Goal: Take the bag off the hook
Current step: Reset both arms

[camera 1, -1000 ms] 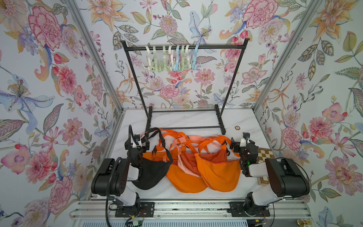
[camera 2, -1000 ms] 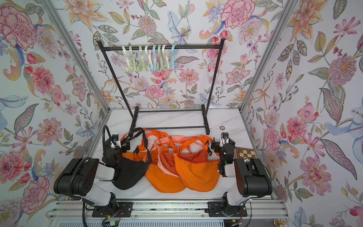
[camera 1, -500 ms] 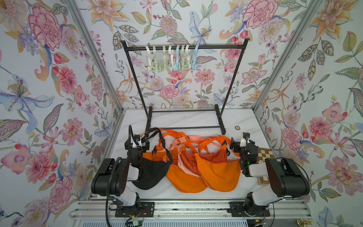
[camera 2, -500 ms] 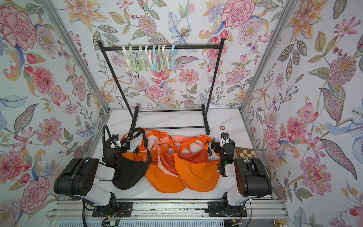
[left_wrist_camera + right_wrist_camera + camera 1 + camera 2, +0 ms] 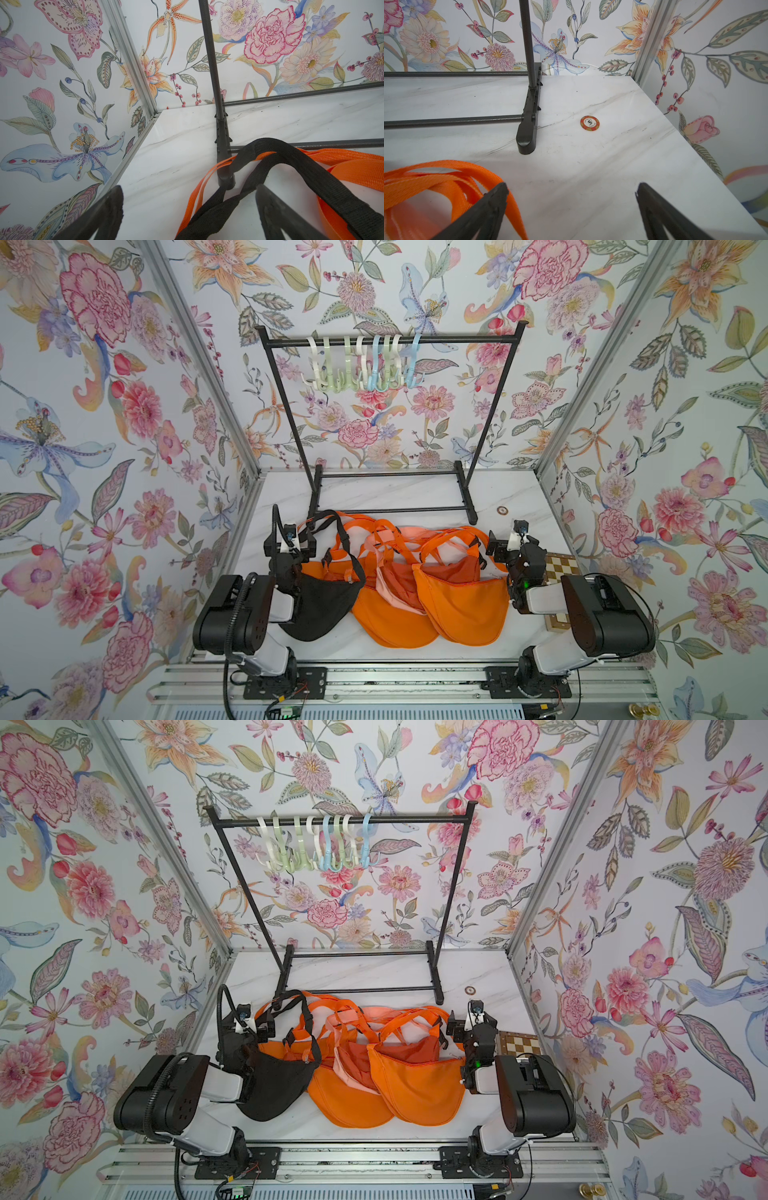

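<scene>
Standing at the near edge with 12 o'clock toward the back wall, I see both arms folded low, one at 7 and one at 5, which looks like a resting pose rather than a reach. The left gripper point(image 5: 189, 188) has its jaws wide apart and clamps nothing. A black strap point(image 5: 270, 145) merely loops across the table point(image 5: 395, 493) just ahead of it. The right gripper point(image 5: 572, 185) is likewise spread and empty, with orange webbing lying beside one jaw. Between the arms, around 6, lie the bags: a black bag point(image 5: 320, 605) against the left arm, and orange bags point(image 5: 461, 605) overlapping each other toward the right one. They are slumped flat with their straps trailing toward 12, as cloth lies when nothing bears it. A checkered board point(image 5: 561, 568) sits under the right arm at 4, and a chip point(image 5: 589, 123) lies alone near 2. At 12 stands the rack point(image 5: 469, 472), and the hooks point(image 5: 361, 364) on its rail are bunched together and bare. With no bag hanging, I judge the job not done.
</scene>
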Robot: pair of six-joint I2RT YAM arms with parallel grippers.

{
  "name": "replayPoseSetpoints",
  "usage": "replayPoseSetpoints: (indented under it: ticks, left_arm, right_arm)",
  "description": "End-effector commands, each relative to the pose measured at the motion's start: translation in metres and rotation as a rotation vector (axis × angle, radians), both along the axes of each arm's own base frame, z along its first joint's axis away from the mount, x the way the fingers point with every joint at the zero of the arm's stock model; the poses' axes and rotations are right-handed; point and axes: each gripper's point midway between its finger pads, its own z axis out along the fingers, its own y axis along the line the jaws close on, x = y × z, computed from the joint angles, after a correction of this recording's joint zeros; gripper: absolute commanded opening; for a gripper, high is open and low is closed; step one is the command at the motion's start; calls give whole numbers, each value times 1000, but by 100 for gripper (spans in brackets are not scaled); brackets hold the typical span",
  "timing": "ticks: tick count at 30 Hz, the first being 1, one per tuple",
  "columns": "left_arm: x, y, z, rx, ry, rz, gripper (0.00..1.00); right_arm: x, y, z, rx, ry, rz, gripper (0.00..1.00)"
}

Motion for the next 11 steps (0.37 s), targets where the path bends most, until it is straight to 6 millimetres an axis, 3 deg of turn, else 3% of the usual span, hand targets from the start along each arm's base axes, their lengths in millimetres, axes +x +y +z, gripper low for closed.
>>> replayPoseSetpoints:
  ticks: [1, 11]
  left_arm:
    - [0, -5, 2, -5, -10, -24, 100]
    - [0, -7, 3, -1, -10, -24, 100]
  right_arm:
    - [-1, 2, -1, 1, 7, 13, 99]
    - [0, 2, -1, 4, 7, 14, 99]
